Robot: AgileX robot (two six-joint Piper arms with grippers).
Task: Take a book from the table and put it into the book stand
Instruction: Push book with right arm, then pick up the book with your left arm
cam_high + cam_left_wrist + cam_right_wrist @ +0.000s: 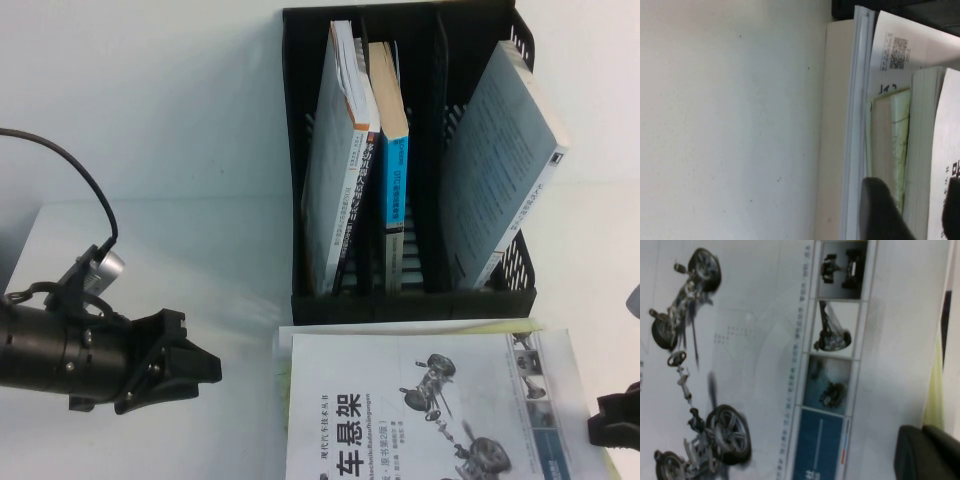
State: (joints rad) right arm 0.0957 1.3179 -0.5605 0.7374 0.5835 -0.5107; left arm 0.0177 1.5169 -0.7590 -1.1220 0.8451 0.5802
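Observation:
The white book with a black Chinese title and car suspension pictures lies flat on the table, on top of a stack just in front of the black book stand. It fills the right wrist view. My left gripper is open and empty, low over the table left of the stack; in the left wrist view its fingers straddle the stack's left edge. My right gripper is at the book's right edge, its fingers closed together and holding nothing I can see.
The stand holds a grey book in its left compartment, a blue-spined book in the middle one and a leaning grey-covered book in the right one. A yellow-green book lies under the white one.

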